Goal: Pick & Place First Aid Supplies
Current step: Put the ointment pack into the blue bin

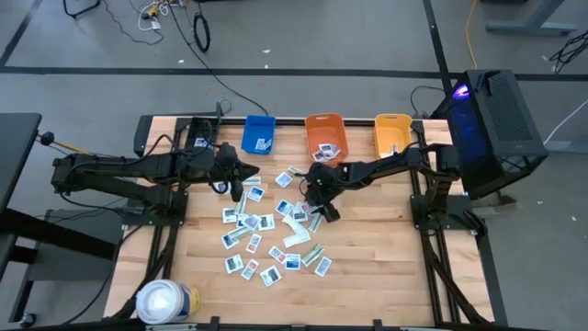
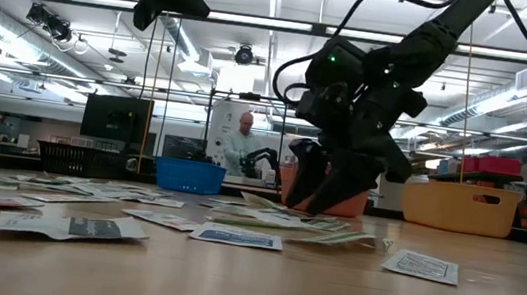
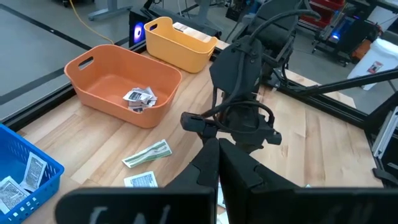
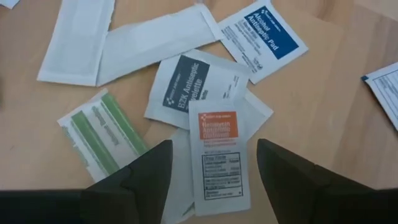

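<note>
Orange-labelled packet (image 4: pixel 219 155) sits between your right gripper's (image 4: pixel 214 163) spread fingers for pickup; left gripper (image 1: pixel 246 169), closed empty, waits at nine o'clock.

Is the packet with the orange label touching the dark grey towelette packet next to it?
Touching. The right wrist view shows the orange-label packet lying over one edge of the dark grey towelette packet, with no wood visible between them.
</note>
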